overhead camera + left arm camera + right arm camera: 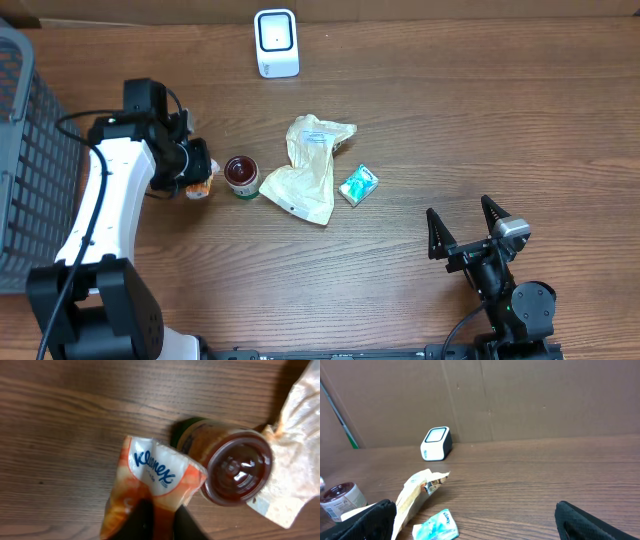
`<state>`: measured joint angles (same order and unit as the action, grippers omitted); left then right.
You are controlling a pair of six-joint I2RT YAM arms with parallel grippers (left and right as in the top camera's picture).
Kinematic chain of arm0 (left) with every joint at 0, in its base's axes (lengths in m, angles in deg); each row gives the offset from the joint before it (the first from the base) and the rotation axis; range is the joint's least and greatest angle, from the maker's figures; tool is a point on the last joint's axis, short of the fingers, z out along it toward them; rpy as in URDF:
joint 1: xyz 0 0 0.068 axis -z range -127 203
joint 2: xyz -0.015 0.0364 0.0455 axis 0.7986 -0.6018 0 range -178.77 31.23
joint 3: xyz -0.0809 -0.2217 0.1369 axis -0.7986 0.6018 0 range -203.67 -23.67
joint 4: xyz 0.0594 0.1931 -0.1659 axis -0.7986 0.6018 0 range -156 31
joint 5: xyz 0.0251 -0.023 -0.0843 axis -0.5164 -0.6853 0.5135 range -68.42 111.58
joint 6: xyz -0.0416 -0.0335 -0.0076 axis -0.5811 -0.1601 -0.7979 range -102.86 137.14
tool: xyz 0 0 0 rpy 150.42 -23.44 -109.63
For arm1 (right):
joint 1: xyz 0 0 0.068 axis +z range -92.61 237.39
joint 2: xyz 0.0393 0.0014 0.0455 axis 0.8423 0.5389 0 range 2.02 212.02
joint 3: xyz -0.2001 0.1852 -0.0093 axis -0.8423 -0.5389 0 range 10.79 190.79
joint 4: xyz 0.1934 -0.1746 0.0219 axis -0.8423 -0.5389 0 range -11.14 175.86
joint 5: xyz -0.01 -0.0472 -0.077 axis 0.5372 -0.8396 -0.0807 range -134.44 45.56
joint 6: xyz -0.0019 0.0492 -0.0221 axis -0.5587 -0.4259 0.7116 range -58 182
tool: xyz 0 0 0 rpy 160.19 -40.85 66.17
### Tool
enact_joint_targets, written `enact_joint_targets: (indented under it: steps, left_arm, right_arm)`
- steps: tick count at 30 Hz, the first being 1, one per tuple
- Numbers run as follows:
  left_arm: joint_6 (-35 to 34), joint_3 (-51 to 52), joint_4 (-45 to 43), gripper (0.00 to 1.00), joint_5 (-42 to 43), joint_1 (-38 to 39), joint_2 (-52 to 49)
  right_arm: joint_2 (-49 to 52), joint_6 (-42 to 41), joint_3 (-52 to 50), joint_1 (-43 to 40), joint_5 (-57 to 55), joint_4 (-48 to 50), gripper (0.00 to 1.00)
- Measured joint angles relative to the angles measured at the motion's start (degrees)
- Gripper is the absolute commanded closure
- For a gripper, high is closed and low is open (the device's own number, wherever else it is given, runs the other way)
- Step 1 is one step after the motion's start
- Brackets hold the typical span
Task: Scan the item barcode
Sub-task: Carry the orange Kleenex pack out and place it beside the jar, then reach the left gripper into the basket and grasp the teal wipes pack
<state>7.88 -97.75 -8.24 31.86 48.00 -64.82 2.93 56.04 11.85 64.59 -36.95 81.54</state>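
Probably the pick-up step, with nothing yet at the scanner [276, 42]. Left fingers [137, 525] well above the surface [450, 120], drawn close together about the near end of the tissue pack [155, 472], most of it just ahead of the tips. Pinching it, not only flanking it. Pack label up, showing no barcode, held in the air, apart from a jar [235, 467] to the right. Next move calls for letting the pack go onto the table beside the jar, then a new pinch, a lift clear of the jar, then a carry well ahead and rightward to the scanner, turning the pack to face its barcode to the window. Right fingers [590, 522] spread wide, holding nothing, well apart from everything
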Motion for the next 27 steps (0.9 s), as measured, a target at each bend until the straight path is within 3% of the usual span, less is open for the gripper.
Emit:
enact_joint_targets:
  steps: [1,4,6,13,17,20,22,27]
  left_arm:
    - [0.1,0.5,-0.5,0.46,0.0,0.0,-0.5]
    - [0.2,0.6,-2.1,0.48,0.0,0.0,-0.8]
    - [0.7,-2.1,1.4,0.48,1.6,0.0,-0.9]
    - [1.9,-30.0,14.1,0.4,4.0,-3.4,-0.1]
    - [1.7,-45.9,20.2,0.22,0.3,-11.9,2.3]
    - [1.7,-53.2,20.8,0.31,-3.4,-22.2,3.9]
    - [2.2,-53.6,20.5,0.32,-5.7,-28.2,4.3]
    - [2.4,-46.4,16.1,0.32,-7.6,-39.1,1.5]
  right_arm:
    - [0.0,0.0,0.0,0.0,0.0,0.0,0.0]
    - [0.0,0.0,0.0,0.0,0.0,0.0,0.0]
    - [0.0,0.0,0.0,0.0,0.0,0.0,0.0]
    - [0.1,0.0,0.0,0.0,0.0,0.0,0.0]
    - [0.0,0.0,0.0,0.0,0.0,0.0,0.0]
    - [0.0,0.0,0.0,0.0,0.0,0.0,0.0]
    - [0.0,0.0,0.0,0.0,0.0,0.0,0.0]
    - [0.0,0.0,0.0,0.0,0.0,0.0,0.0]
